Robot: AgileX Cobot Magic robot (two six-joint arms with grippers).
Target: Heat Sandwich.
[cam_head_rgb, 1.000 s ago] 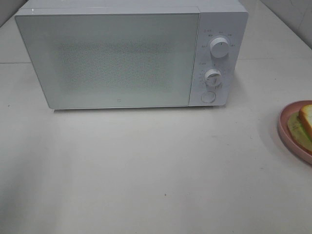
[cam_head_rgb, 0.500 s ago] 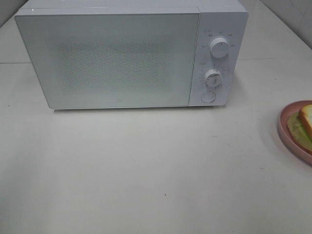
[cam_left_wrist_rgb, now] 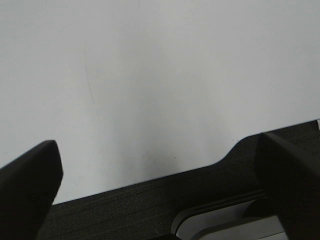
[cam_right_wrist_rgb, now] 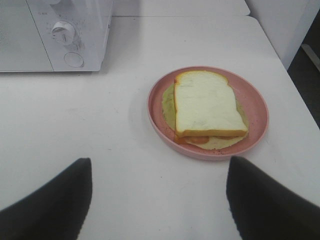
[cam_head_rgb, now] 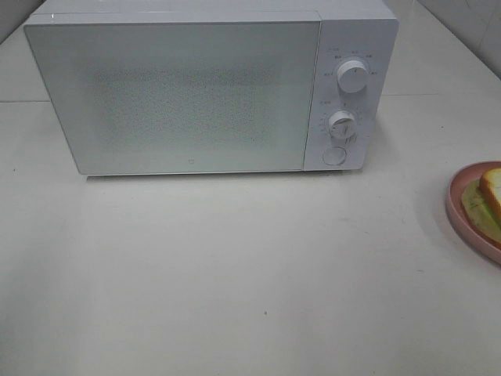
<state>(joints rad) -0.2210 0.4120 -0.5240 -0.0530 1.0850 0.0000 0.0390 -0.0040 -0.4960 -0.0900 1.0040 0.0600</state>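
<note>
The sandwich (cam_right_wrist_rgb: 205, 106), pale bread with a tan crust over a green layer, lies on a round pink plate (cam_right_wrist_rgb: 257, 107); both also show at the right edge of the high view, sandwich (cam_head_rgb: 491, 196), plate (cam_head_rgb: 458, 205). The white microwave (cam_head_rgb: 196, 86) stands at the back with its door shut. My right gripper (cam_right_wrist_rgb: 159, 200) is open and empty, a little short of the plate. My left gripper (cam_left_wrist_rgb: 160, 192) is open and empty over the table's edge. Neither arm shows in the high view.
The microwave has two dials (cam_head_rgb: 353, 77) and a round button (cam_head_rgb: 334, 155) on its right panel. The white table (cam_head_rgb: 235, 266) spreads in front of it. A dark floor (cam_left_wrist_rgb: 150, 205) lies beyond the table edge under the left gripper.
</note>
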